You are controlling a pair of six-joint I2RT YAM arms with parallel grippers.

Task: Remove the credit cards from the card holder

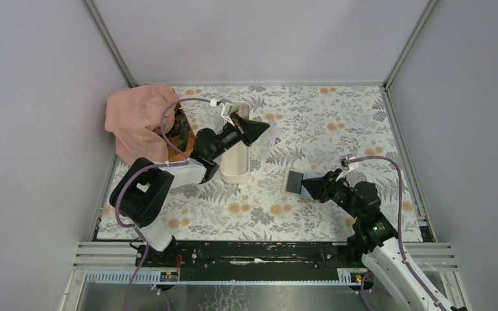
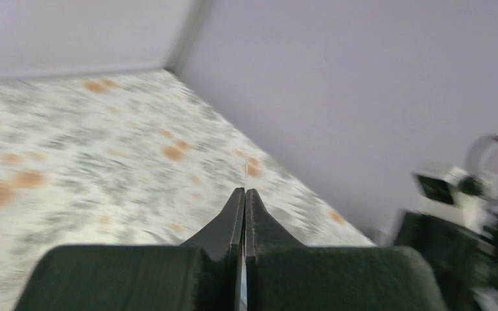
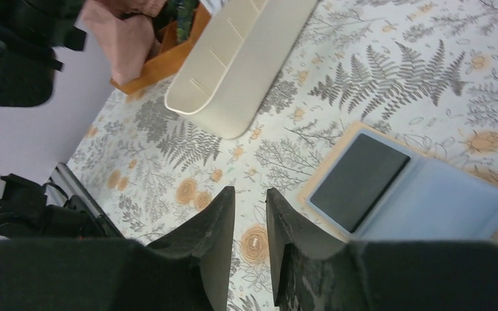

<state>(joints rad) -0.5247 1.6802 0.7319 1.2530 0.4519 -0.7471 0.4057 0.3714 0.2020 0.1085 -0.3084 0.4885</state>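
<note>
One dark grey card (image 3: 360,181) at least is not yet out. It lies flat on one leaf of the card holder (image 3: 441,207), which is spread open on the table with its blue inside up, below the right pincer's tips. This pincer is a little spread, with a narrow gap between the fingers, and it holds nothing. In its own view it is apart from the holder, but from above its tips overlap the holder's middle.

The left pincer (image 1: 261,130) is pressed together, well apart from the holder, beside the far part of the white tray (image 1: 235,165). Just past its tips a small pale card (image 1: 273,138) shows from above, and in its wrist view a thin pale line rises from between the tips. I judge that it pinches this card by the edge, so one card is probably out of the holder. The task then seems near the middle: the pale card is to be set down and the dark one to be pulled out.

Several things are hard to make out. The left wrist view is blurred, so the card there is only a line. The other leaf of the holder is partly cut off by the frame and by the pincer's body. I cannot tell if more cards sit under the dark one, or if the tray holds any.
</note>
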